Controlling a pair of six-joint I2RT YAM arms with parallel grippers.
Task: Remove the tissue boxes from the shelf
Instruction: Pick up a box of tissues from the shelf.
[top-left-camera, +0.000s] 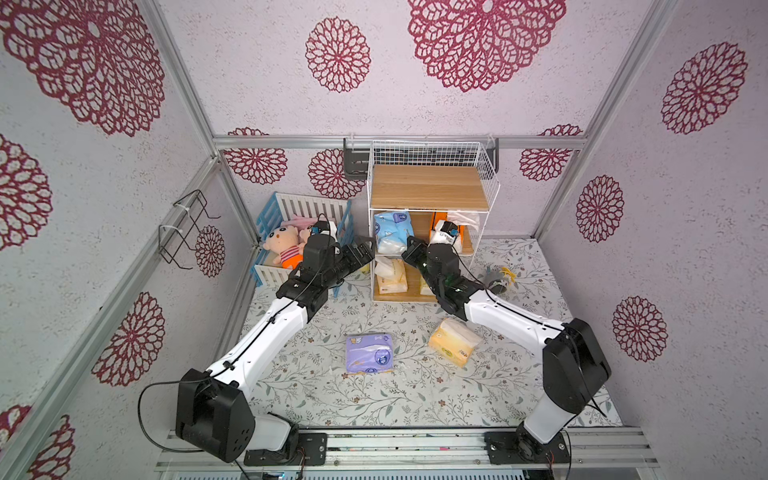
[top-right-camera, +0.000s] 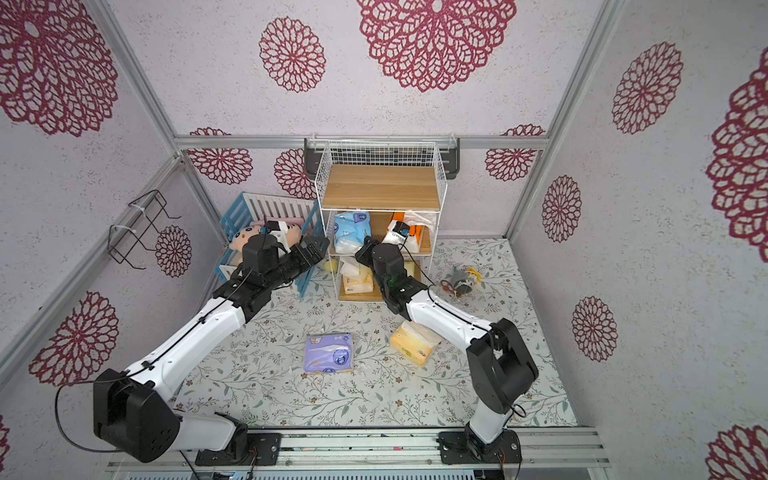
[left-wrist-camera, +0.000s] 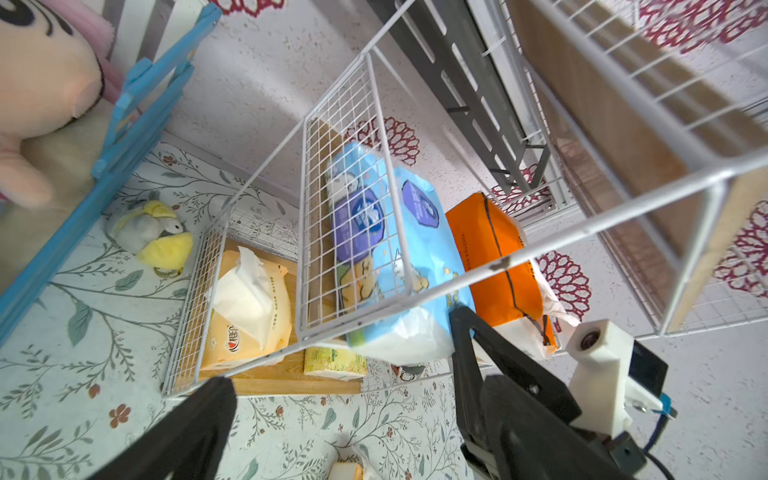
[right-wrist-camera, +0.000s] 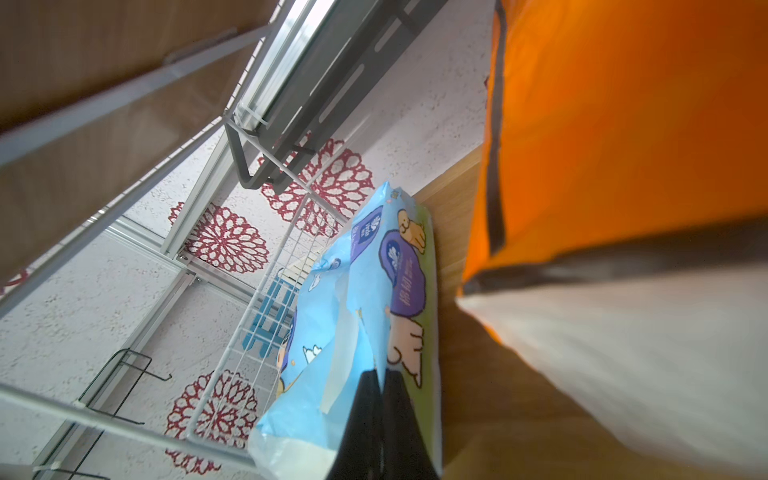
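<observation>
Blue pack (right-wrist-camera: 332, 316), its wrapper clamped in the right claw (right-wrist-camera: 380, 376), should slide slowly toward 6 o'clock off the shelf (top-left-camera: 430, 187).

Floral mat (top-left-camera: 332, 399) bearing shelf (top-left-camera: 430, 189), crib (top-left-camera: 309, 205), purple pack (top-left-camera: 370, 354), yellow-orange pack (top-left-camera: 453, 341)

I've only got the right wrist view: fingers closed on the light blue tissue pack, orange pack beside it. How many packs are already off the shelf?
Observer: Two, a purple tissue pack and a yellow-orange tissue pack, lie on the floral mat.
Operator: Anything on the bottom tier?
Observer: A cream-yellow tissue pack and a pale green tissue pack.
Operator: My other arm?
Observer: The left gripper is open, empty, beside the left wall of the shelf.
</observation>
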